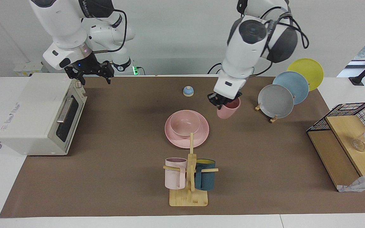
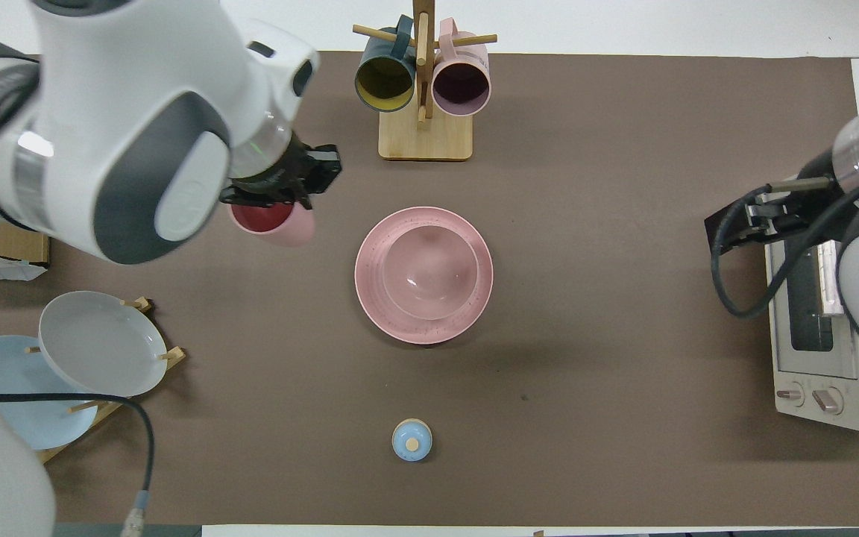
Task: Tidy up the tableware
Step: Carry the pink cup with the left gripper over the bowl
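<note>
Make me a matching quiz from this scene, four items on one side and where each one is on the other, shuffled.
1. pink cup
2. pink bowl
3. teal mug
4. grey plate

A. on the pink plate
B. hanging on the wooden mug tree
C. held up by the left end effector
D. standing in the wooden plate rack

Pairs: 1-C, 2-A, 3-B, 4-D

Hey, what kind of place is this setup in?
Probably a robotics lab staged as a kitchen: a toaster oven, a wooden mug tree and a plate rack on a brown-covered table.
</note>
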Robot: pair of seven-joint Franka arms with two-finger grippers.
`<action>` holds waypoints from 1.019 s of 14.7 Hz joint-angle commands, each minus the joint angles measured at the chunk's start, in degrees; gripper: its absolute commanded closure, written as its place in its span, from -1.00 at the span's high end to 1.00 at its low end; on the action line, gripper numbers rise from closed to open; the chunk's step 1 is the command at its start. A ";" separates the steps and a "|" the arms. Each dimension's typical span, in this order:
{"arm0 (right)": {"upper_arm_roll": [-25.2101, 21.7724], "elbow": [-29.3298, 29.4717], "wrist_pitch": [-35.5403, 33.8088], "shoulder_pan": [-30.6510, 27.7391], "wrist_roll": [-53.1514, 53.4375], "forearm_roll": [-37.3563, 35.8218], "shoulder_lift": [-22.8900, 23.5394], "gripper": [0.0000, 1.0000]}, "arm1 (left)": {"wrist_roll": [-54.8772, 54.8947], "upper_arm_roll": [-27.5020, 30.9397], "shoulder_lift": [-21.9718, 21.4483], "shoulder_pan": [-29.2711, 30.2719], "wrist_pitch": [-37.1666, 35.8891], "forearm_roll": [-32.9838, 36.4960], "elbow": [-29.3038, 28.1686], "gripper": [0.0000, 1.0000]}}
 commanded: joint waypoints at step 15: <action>5.03 -7.31 6.68 -7.75 -6.28 -1.76 -3.10 1.00 | -5.32 1.16 5.44 -9.24 21.26 0.28 -14.07 -1.00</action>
